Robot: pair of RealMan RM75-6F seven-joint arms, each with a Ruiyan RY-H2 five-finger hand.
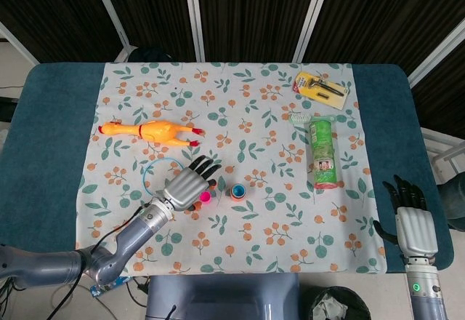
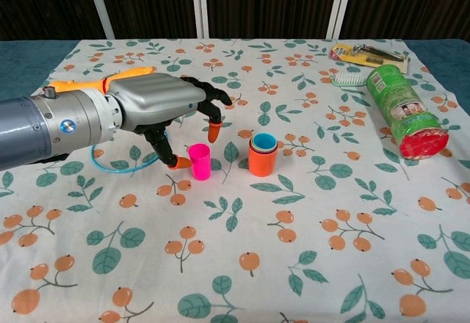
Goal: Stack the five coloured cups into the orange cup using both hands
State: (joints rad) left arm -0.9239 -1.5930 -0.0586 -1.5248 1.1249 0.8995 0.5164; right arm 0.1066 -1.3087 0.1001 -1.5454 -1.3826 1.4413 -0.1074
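Chest view shows the left robot hand [image 2: 165,106] open, empty, its thumb beside the pink cup [image 2: 199,161]; pinch its rim squarely, then lift toward the orange cup [image 2: 262,161].

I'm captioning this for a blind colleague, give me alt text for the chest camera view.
The robot's left hand reaches over a floral tablecloth, fingers spread around a pink cup without gripping it. To the right stands the orange cup with cups nested inside; a green bottle lies beyond.

pink cup [image 2: 199,161] upright, left of orange cup [image 2: 261,159] w/ blue nested
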